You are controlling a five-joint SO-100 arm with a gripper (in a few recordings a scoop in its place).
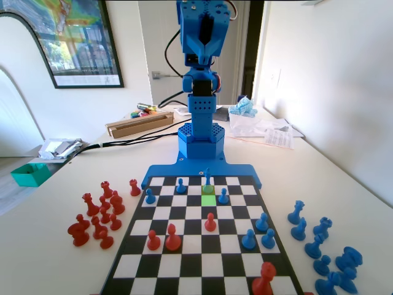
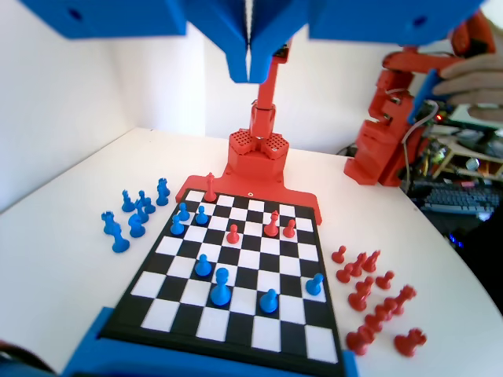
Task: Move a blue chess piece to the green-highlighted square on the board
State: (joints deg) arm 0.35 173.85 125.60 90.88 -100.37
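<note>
Fixed view, non-task items: framed poster (image 1: 69, 38) upper left; teal tray (image 1: 30, 174) at left edge; cardboard box (image 1: 139, 123) centre-left; crumpled papers (image 1: 265, 128) upper right (contents illegible). Captured red pieces (image 1: 98, 215) lower left, off-board; keyboard (image 2: 458, 199) right in wrist view.

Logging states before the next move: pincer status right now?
Pincer: shut, jaws together with nothing between them, raised high above the board; no blue chess piece held.
</note>
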